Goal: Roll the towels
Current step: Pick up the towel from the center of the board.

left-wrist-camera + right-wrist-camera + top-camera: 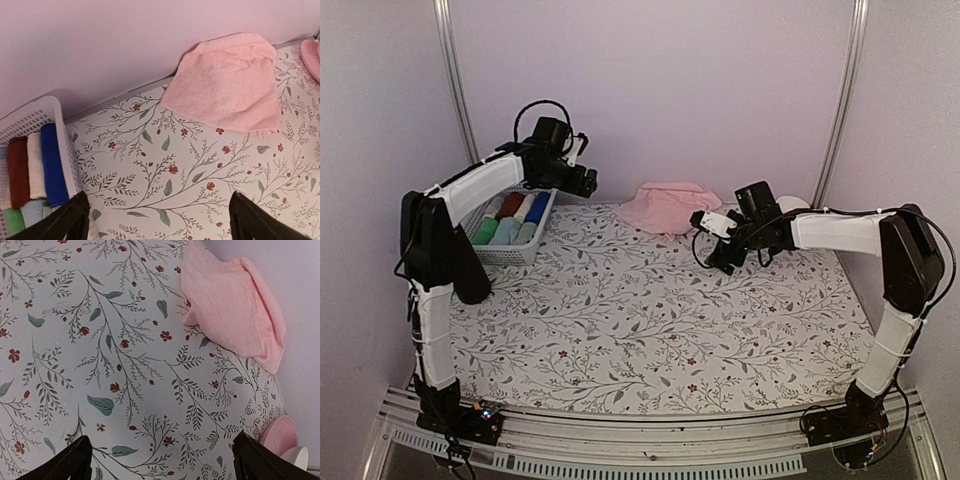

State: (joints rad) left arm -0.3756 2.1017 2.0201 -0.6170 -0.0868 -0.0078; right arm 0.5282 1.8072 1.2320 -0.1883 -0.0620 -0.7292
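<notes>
Both left gripper (160, 222) and right gripper (160, 462) are wide open, holding nothing; best smooth flat the bunched pink towel (225, 82) ahead first.

To the left of your left gripper (159, 197), the basket (35, 112) runs off the frame's left and bottom edges. You see only part of the rolled cloths (35, 165), and the mint green towel (14, 222) is a mere sliver. Far ahead-right, the saucer (312, 57) is clipped by the edge. Right of your right gripper (161, 439), the saucer and cup (301, 458) are cut off at the corner. From overhead, both grippers' fingers are too dark and small to make out.
</notes>
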